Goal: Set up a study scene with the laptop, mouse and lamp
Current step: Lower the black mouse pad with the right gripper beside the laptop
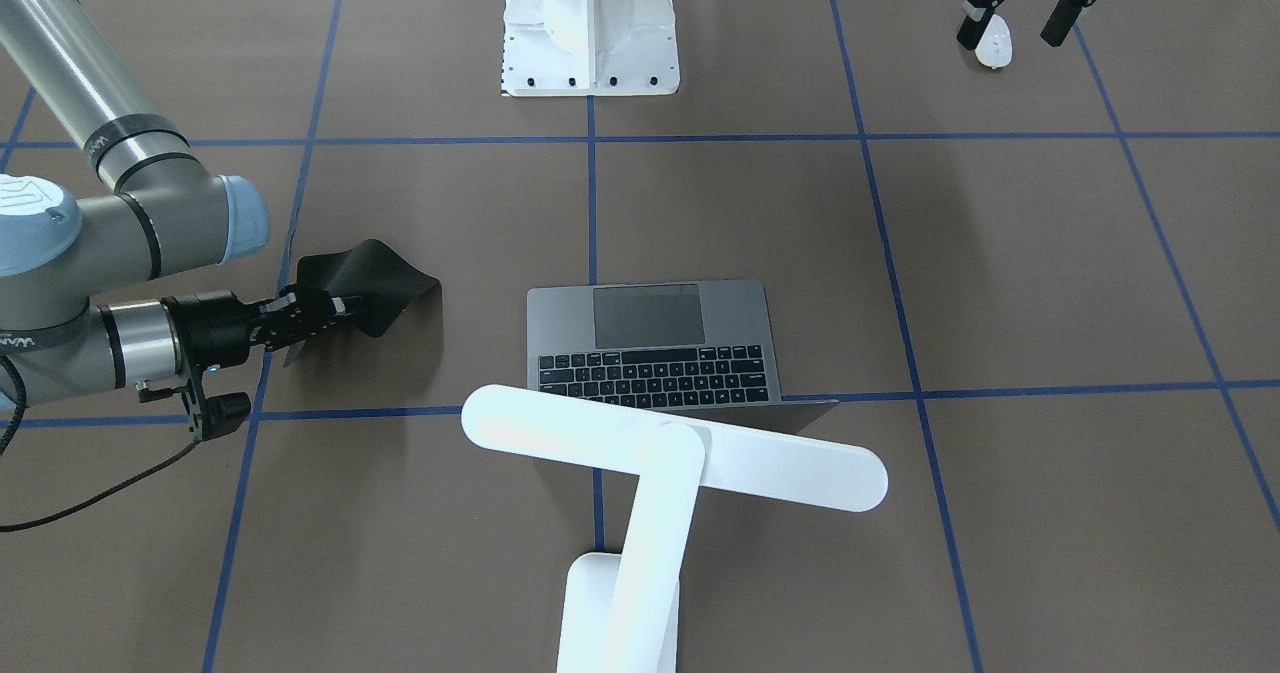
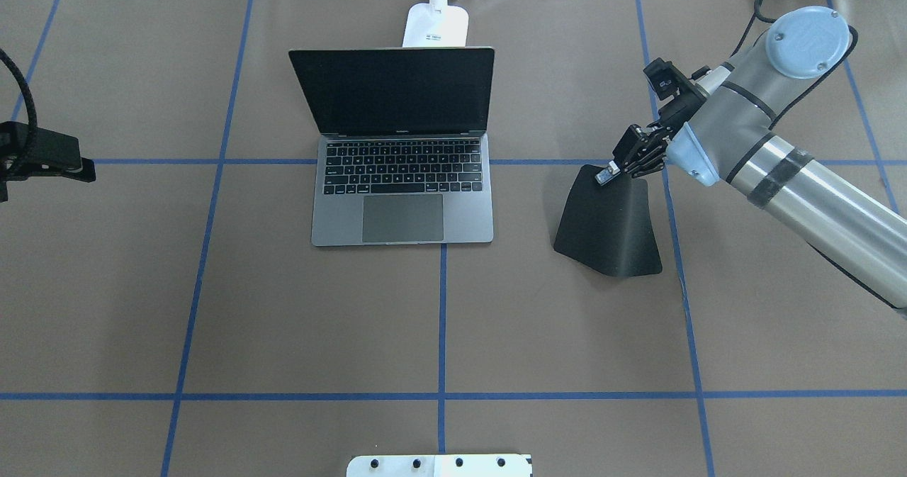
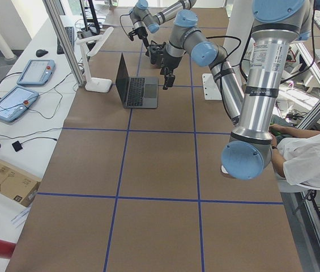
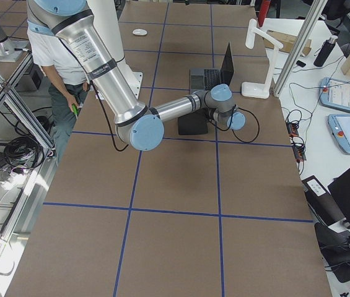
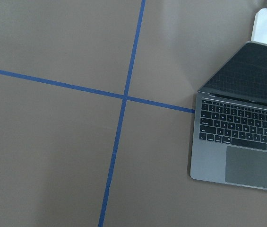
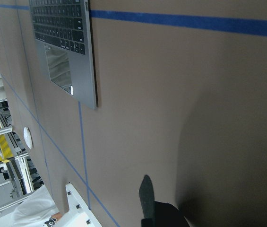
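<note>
So here's how it looks: the laptop [image 2: 402,211] sits open about mid-table [image 2: 283,321], keyboard toward the robot, dark screen tipped back. The lamp [image 1: 672,445] stands right behind it, at 12 o'clock in the overhead view, with its base just past the lid. From the front-facing camera its long bar head crosses in front of the far end of the keyboard. At 3 o'clock from the laptop, well apart from it, is the black mouse pad [image 2: 609,232]. The right gripper [image 2: 604,176] has its fingers clenched on the pad's far edge, so that edge is lifted. The pad bends up like a little tent while its near edge rests on the table. The mouse [image 1: 996,46] is way off on the robot's left side, between 1 and 2 o'clock from the laptop in the front-facing view. The right-side camera shows it lying on the brown table by itself. The left gripper [image 1: 1009,37] shows over that spot with its fingers released and spread wide. One fingertip looks just beside the mouse, but it's really well above it, not touching. The white bolted pedestal [image 1: 590,43] is at the robot's edge, 6 o'clock from the laptop in the overhead view.
</note>
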`<state>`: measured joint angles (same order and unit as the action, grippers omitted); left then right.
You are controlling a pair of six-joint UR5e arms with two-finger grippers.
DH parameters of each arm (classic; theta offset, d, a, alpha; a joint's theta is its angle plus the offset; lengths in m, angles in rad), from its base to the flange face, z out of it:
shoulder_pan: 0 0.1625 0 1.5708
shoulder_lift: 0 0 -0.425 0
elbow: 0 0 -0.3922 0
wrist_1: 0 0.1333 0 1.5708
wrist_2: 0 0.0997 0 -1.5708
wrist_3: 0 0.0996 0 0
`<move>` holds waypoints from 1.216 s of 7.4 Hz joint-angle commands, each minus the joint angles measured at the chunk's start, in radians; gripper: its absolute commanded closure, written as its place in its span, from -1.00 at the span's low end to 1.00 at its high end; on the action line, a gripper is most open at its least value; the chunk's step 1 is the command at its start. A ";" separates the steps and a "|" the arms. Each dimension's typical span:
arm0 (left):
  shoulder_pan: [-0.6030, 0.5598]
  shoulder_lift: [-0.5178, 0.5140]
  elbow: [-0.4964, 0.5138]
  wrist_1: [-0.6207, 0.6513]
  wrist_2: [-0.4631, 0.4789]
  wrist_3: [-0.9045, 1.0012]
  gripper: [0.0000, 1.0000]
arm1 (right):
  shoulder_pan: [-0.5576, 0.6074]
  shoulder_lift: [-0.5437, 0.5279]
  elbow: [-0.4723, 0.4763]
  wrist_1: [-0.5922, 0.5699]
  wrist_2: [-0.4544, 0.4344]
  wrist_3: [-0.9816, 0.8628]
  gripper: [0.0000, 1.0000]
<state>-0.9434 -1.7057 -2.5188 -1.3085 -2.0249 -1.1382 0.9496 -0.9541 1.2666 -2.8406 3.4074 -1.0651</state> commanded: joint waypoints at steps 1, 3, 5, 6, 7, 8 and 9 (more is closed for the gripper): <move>0.000 0.000 0.002 0.000 0.000 0.002 -0.99 | -0.024 0.032 -0.016 0.001 0.015 -0.001 0.86; 0.000 -0.003 0.000 0.000 0.000 0.002 -0.99 | -0.037 0.053 -0.027 0.000 0.070 -0.001 -0.36; 0.000 -0.009 -0.002 -0.002 0.000 0.000 -0.99 | -0.037 0.083 -0.078 0.000 0.104 -0.001 -0.99; 0.000 -0.011 -0.003 0.000 0.000 0.000 -0.99 | -0.029 0.084 -0.082 0.000 0.127 -0.001 -0.99; 0.000 -0.012 -0.003 0.000 0.000 0.000 -0.99 | -0.022 0.086 -0.085 0.000 0.169 -0.001 -0.99; 0.000 -0.012 -0.005 -0.002 0.000 0.000 -0.99 | -0.012 0.095 -0.087 0.000 0.199 -0.001 -0.99; 0.000 -0.012 -0.006 0.000 0.000 -0.002 -0.99 | 0.009 0.104 -0.099 0.000 0.201 -0.001 -0.99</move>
<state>-0.9434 -1.7177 -2.5233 -1.3092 -2.0249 -1.1386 0.9379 -0.8605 1.1783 -2.8409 3.5907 -1.0661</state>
